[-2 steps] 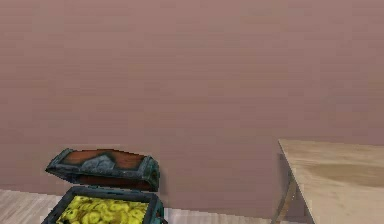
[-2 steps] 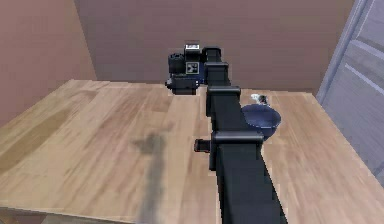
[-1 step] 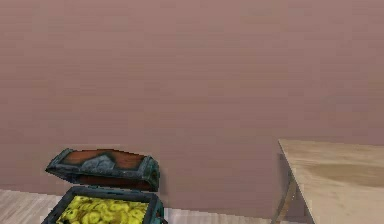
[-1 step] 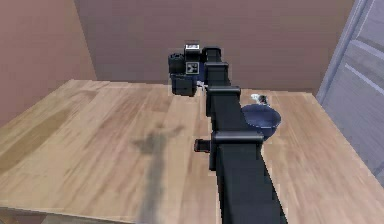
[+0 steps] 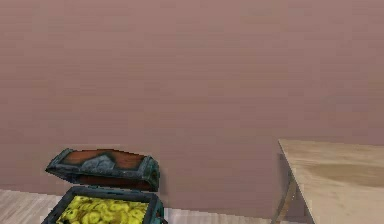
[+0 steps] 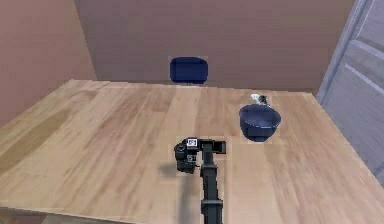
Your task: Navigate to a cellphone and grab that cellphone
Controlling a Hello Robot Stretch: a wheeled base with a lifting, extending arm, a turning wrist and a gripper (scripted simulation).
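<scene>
One chest [image 5: 104, 168] brims with yellow lumps [image 5: 100, 212]; gripper [image 6: 218, 147] near blue bowl [image 6: 260, 126] holds nothing.

In the arm side view the arm [image 6: 210, 196] is a dark square bar that rises from the bottom edge just right of the middle and runs nearly straight up the picture. Two small white squares [image 6: 189, 147] with black marks stand at its far end. The gripper [image 6: 187, 156] sits there, dark-bodied and level, and it holds nothing.
</scene>
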